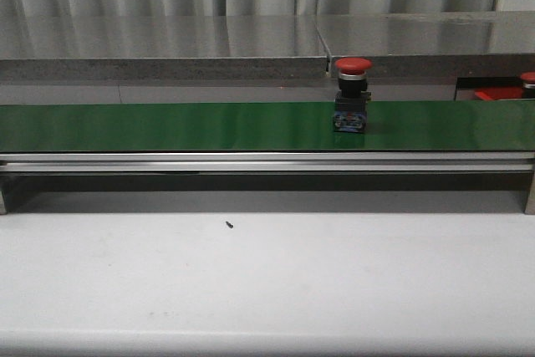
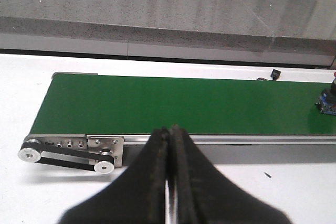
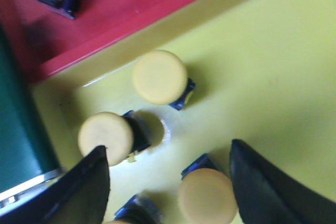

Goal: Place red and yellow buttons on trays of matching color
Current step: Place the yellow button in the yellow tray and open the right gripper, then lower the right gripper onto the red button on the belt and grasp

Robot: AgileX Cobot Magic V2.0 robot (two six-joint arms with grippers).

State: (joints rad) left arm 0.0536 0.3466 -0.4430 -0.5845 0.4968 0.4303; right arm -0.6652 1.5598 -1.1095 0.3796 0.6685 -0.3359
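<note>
Here, nearest to the robot, the white tabletop point(image 1: 267, 282) carries only a small black speck point(image 1: 228, 225), and behind it the green belt point(image 1: 167, 127) runs from side to side. The left tool point(image 2: 169, 145) has its two fingers pressed together with nothing between them, and it hovers near the belt's end with the pulleys. The right tool point(image 3: 168, 182) is wide open and holds nothing; it hangs over the yellow tray point(image 3: 273, 61), where several yellow buttons point(image 3: 159, 76) stand close together. A red button point(image 1: 353, 65) on its dark base stands upright on the belt, right of the middle. The red tray point(image 3: 105, 19) lies directly beside the yellow one and already holds some buttons. I think the risk is that the red button tips over, because it is tall and narrow and the belt may carry it. The right tool could also knock over the yellow buttons when it rises, as one is just between its fingers. The belt is narrow, but above it the space is free.
</note>
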